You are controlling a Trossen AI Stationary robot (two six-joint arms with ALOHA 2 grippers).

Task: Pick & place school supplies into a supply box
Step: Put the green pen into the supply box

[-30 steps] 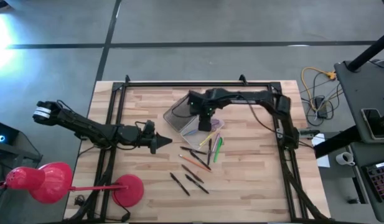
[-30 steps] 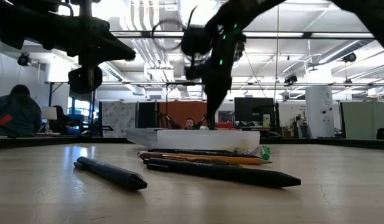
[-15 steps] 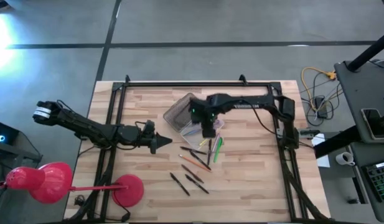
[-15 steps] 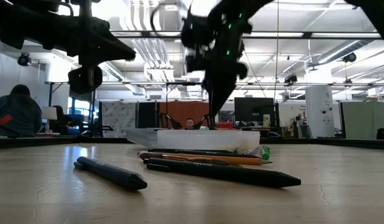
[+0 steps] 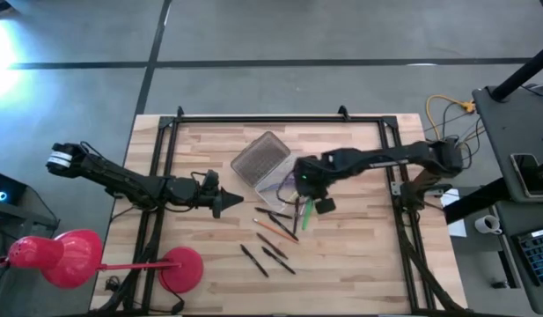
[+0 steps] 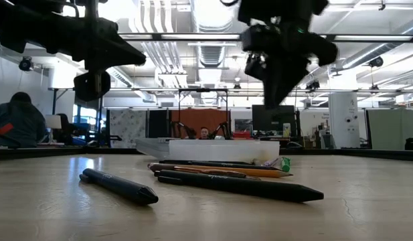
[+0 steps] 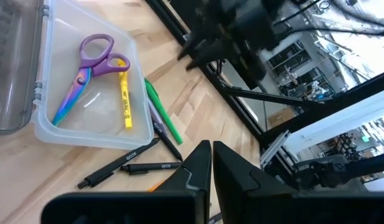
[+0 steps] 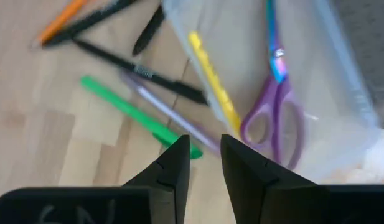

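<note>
meanwhile the supply box (image 5: pixel 273 180) lay open on the table (image 5: pixel 359 255), its dimpled lid (image 5: pixel 256 158) folded back, with purple scissors (image 7: pixel 86 67) and a yellow marker (image 7: pixel 124 93) inside. the right gripper (image 5: pixel 321 203) hovered just beside the box's open edge, above a green pen (image 8: pixel 133 114), its fingers a small gap apart and empty. black pens (image 5: pixel 267 257) and an orange pencil (image 5: pixel 273 228) lay scattered near the box. the left gripper (image 5: pixel 233 201) waited to the box's left, fingers nearly together, holding nothing
</note>
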